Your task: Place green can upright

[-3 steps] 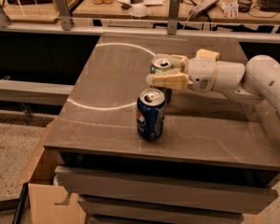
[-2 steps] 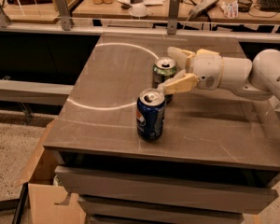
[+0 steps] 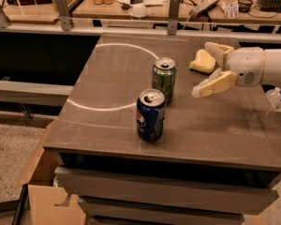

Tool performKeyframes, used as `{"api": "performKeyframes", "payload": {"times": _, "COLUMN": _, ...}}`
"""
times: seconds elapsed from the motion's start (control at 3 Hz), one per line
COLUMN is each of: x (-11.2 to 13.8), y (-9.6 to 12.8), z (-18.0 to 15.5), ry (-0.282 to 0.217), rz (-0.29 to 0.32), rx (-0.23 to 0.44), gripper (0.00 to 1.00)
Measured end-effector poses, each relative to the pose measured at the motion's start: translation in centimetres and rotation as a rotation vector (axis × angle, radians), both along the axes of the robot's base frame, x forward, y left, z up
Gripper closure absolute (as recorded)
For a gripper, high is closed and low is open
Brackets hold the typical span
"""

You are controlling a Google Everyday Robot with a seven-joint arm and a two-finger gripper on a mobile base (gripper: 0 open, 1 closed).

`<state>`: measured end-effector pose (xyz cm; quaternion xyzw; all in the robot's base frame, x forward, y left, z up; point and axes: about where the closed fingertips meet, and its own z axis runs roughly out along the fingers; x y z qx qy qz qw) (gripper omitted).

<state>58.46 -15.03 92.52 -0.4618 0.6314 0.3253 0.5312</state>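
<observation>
The green can (image 3: 164,78) stands upright on the grey table (image 3: 107,121), silver top up, near the table's middle. My gripper (image 3: 209,69) is to the right of it, apart from it by a clear gap, with its two tan fingers spread wide and nothing between them. The white arm reaches in from the right edge. The dark blue Pepsi can (image 3: 151,115) stands upright just in front of and slightly left of the green can.
A yellow sponge-like piece (image 3: 202,61) lies on the table behind the gripper. A white arc line (image 3: 98,108) is drawn on the tabletop. A cluttered bench (image 3: 145,3) with posts runs along the back. Cardboard boxes (image 3: 42,191) sit on the floor at the left.
My gripper has drawn back from the green can to the right, fingers open. The green can now stands free and upright. The Pepsi can has not moved.
</observation>
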Motion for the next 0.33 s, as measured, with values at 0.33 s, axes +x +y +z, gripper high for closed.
{"api": "performKeyframes", "payload": {"times": 0.33, "x": -1.55, "y": -8.31, "z": -0.67, "ry": 0.077, "rz": -0.262, "rx": -0.165, "gripper": 0.0}}
